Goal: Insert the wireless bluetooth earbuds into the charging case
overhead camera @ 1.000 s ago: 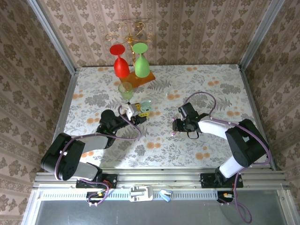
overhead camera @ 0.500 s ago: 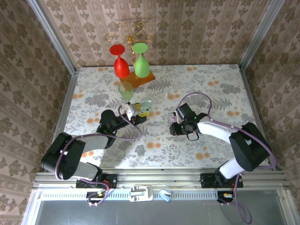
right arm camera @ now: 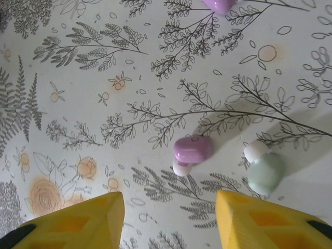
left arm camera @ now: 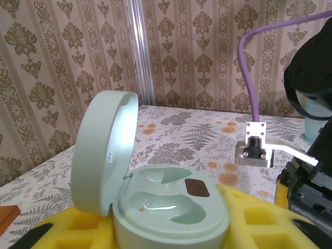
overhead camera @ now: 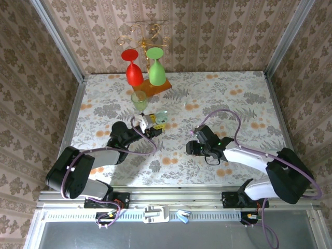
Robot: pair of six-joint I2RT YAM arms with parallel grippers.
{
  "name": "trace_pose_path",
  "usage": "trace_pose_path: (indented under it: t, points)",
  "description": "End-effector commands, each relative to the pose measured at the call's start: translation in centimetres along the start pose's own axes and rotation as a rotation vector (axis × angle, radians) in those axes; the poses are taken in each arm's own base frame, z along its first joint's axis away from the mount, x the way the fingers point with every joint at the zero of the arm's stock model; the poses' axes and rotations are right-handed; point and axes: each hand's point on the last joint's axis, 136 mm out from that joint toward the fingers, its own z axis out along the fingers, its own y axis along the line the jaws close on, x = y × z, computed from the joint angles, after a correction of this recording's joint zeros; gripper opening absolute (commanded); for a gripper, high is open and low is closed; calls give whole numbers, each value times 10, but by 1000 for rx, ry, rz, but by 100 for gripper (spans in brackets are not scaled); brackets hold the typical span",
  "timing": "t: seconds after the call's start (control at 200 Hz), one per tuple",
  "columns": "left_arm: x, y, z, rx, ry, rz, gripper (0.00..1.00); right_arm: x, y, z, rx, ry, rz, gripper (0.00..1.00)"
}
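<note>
**Table** (overhead camera: 233, 93): floral cloth, carries everything below.

**Wine glasses**: red (overhead camera: 134, 71) and green (overhead camera: 156, 70), upturned at the far edge, well clear of the work.

**Small green cup** (overhead camera: 138, 99): just beyond the case. It is the nearest thing I could bump, I judge.

**My left claw** (overhead camera: 154, 128): left of centre, clamped on the charging case (left arm camera: 171, 207).

**My right claw** (right arm camera: 170, 217): right of centre, fingers parted, gripping nothing, hanging above the buds.

**Charging case**: mint, lid (left arm camera: 104, 150) tipped up. Both wells are empty, so no bud is in yet and the whole insertion is left.

**Purple thing** (right arm camera: 220, 4): cut by the frame's far edge, so I cannot tell what it is.

**Earbuds**: the purple bud (right arm camera: 192, 149) and the pale bud (right arm camera: 265, 173) lie loose on the cloth, near each other but apart. Taking one may nudge the other, I judge.
</note>
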Motion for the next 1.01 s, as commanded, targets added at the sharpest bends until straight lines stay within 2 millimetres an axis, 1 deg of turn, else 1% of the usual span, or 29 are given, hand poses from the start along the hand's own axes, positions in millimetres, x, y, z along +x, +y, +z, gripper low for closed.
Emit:
trace_pose_path:
  t: [0.0, 0.17, 0.345, 0.455, 0.57, 0.74, 0.835, 0.86, 0.885, 1.0]
  points:
    - [-13, 4, 0, -7, -31, 40, 23, -6, -4, 8, 44, -24, 53, 49]
    - [-14, 2, -2, -7, -24, 46, 22, -2, -24, 12, 133, -5, 57, 49]
    - [-14, 1, -2, -5, -23, 45, 22, -1, -41, 9, 193, 5, 73, 49]
    - [-13, 1, -2, -6, -23, 48, 22, -5, -50, 8, 225, -6, 85, 49]
    - [-12, 1, -2, -5, -25, 46, 22, -11, -60, 12, 248, -25, 111, 48]
    - [-10, 1, -2, -6, -27, 37, 22, -28, -55, 20, 230, -56, 115, 47]
    - [-10, 0, -3, -6, -26, 36, 22, -38, -48, 22, 224, -62, 99, 46]
    - [-10, 1, -4, -7, -27, 38, 22, -41, -47, 22, 222, -65, 96, 45]
    - [-10, 5, -4, -36, -24, 39, 22, -43, -45, 22, 220, -68, 91, 45]
    - [-9, 6, -4, -41, -21, 40, 22, -51, -41, 26, 220, -71, 68, 45]
